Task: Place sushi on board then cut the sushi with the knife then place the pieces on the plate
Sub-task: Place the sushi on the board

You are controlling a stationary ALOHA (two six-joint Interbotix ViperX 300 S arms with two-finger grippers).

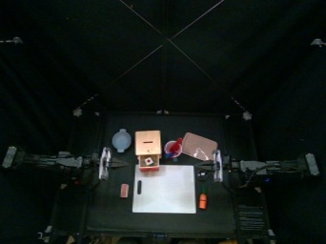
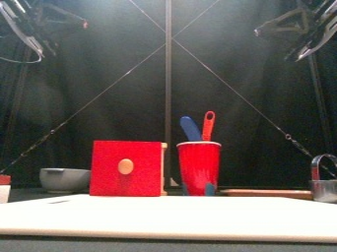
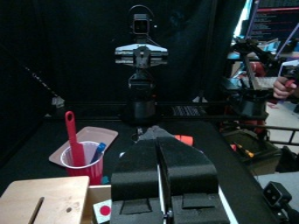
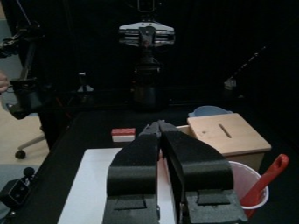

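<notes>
The white cutting board lies bare at the table's front middle. Behind it stands the wooden box with its red-fronted drawer open. To the box's right, the red cup holds a blue knife and a red knife. The pink plate lies at the back right. A sushi roll shows in the drawer. My left gripper hovers at the board's left and my right gripper at its right. Both are shut and hold nothing.
A blue-grey bowl sits left of the box. A small red and white toy lies by the board's left edge, and a small orange toy by its right edge. A metal cutter stands at the far right.
</notes>
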